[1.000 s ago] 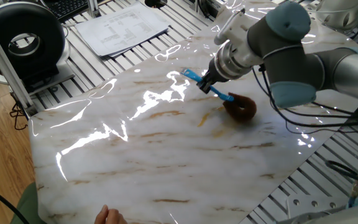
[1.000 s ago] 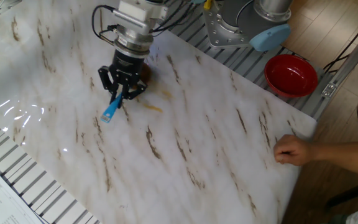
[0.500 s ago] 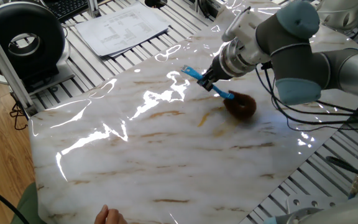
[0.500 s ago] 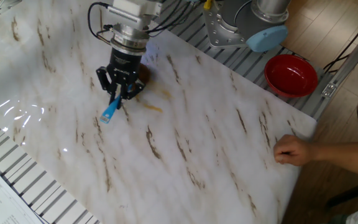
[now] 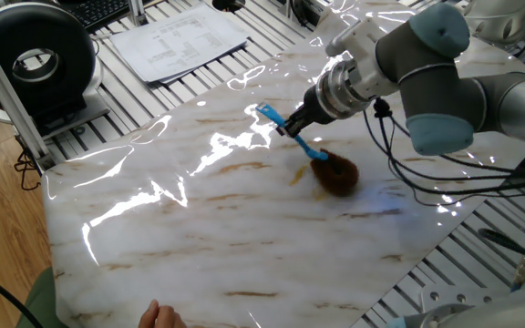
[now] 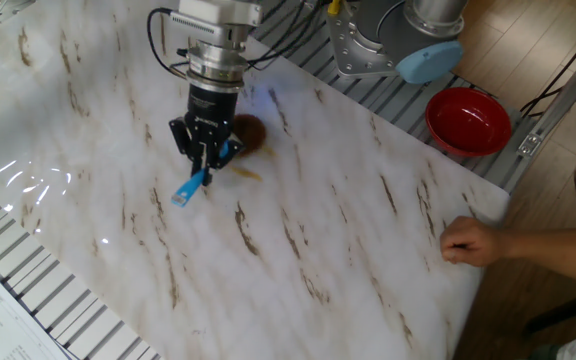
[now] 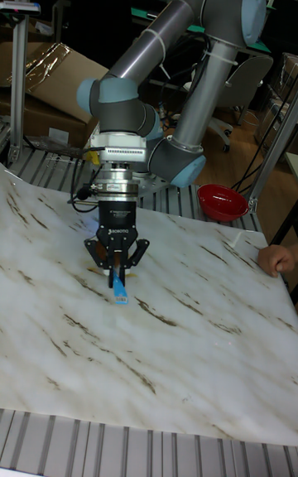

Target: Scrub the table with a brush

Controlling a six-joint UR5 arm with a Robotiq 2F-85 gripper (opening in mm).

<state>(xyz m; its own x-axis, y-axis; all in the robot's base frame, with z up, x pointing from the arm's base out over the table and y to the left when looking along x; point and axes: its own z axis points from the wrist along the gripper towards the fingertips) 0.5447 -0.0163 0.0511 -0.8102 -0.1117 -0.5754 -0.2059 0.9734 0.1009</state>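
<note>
My gripper [image 5: 297, 126] is shut on the thin blue handle of the brush [image 5: 334, 173], whose fuzzy brown head rests on the glossy marble table [image 5: 199, 228]. From the other side, the gripper [image 6: 206, 160] points down at a slant, the brush [image 6: 249, 132] shows its head behind the fingers, and the handle's blue tip pokes out in front. A small orange-brown stain [image 6: 248, 174] lies just beside the head. In the tall view the gripper [image 7: 116, 266] hides most of the head, and the table [image 7: 190, 344] spreads wide in front of it.
A red bowl [image 6: 468, 120] stands on the ribbed frame past the table's edge. A person's hand [image 6: 468, 243] rests on the table's corner. Papers [image 5: 180, 36] and a black round device [image 5: 35, 59] lie beyond the far side. Cables hang from the arm.
The gripper has dragged the brush a short way across the marble, toward the orange-brown stain and the table's middle. Its grip on the handle is unchanged.
</note>
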